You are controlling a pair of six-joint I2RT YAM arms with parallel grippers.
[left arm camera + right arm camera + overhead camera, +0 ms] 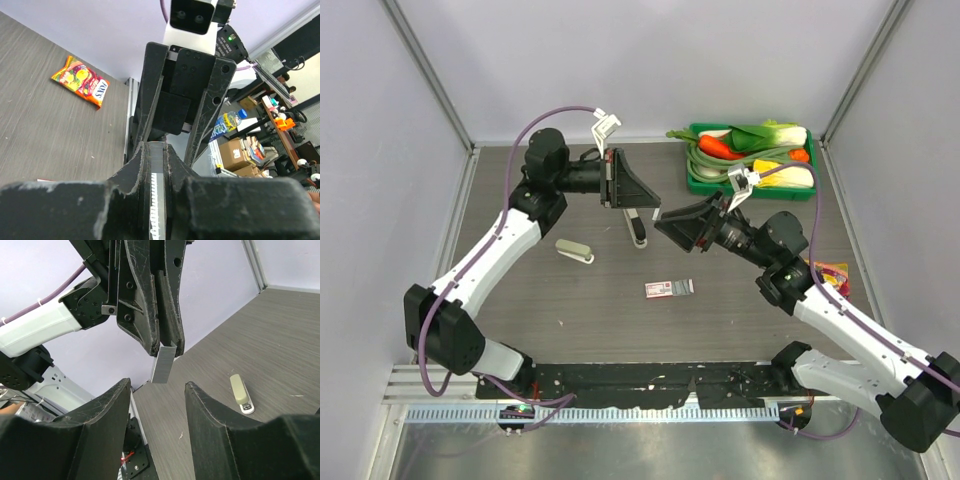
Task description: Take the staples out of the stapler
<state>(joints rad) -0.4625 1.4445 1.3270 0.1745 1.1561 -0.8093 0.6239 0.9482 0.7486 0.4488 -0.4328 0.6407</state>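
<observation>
My left gripper [656, 200] is shut on the staples [640, 241], a thin silvery strip that sticks out past its fingertips. The left wrist view shows the strip [158, 192] clamped between the closed fingers [132, 170]. In the right wrist view the strip [162, 365] hangs from the left gripper's tips above the table. My right gripper [157, 386] is open and empty, its jaws apart just below the strip and not touching it. It faces the left gripper in the top view [661, 222]. The stapler [574, 250] lies closed on the table to the left, also visible in the right wrist view [241, 394].
A flat pink-and-white box [669, 288] lies on the table in front of the grippers. A green tray [692, 178] of toy vegetables stands at the back right. A snack packet [831, 275] lies at the right, also in the left wrist view [81, 81].
</observation>
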